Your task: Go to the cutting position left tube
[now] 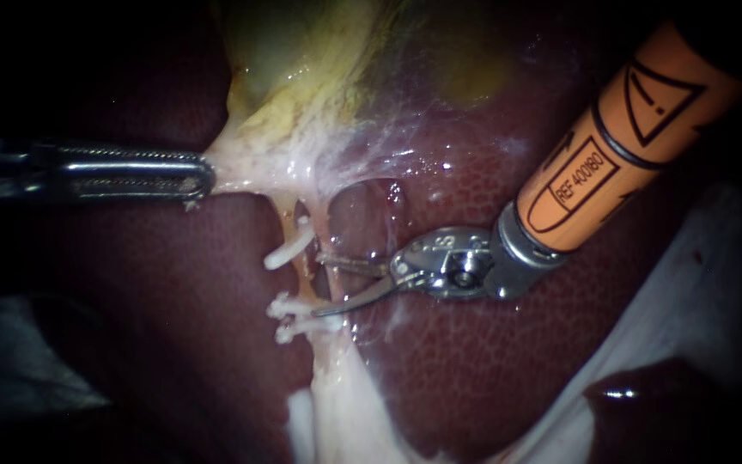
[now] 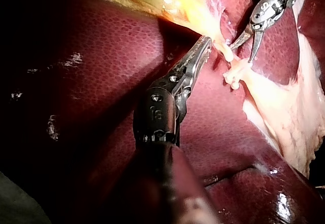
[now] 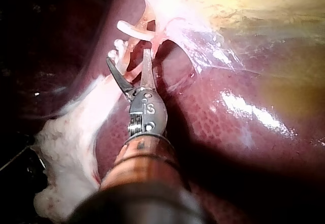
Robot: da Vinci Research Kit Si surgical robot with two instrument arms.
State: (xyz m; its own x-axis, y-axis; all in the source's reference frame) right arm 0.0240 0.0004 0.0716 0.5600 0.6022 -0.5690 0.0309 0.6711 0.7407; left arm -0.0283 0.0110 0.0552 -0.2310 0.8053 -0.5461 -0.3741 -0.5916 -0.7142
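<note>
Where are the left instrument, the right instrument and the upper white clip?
left instrument (image 1: 201,175): endoscope view, at its tip, which grips the pale tissue (image 1: 246,167).
right instrument (image 1: 318,283): endoscope view, midway between its two open tips.
upper white clip (image 1: 289,249): endoscope view, on the clip's middle.

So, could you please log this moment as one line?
left instrument shut on gallbladder | right instrument open at clipped tube, between clips | tube uncut

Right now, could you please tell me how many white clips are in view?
3. The upper clip lies nearer the gallbladder. The middle clip and the lowest clip lie close together farther along, past the right instrument. Others may be hidden.
</note>
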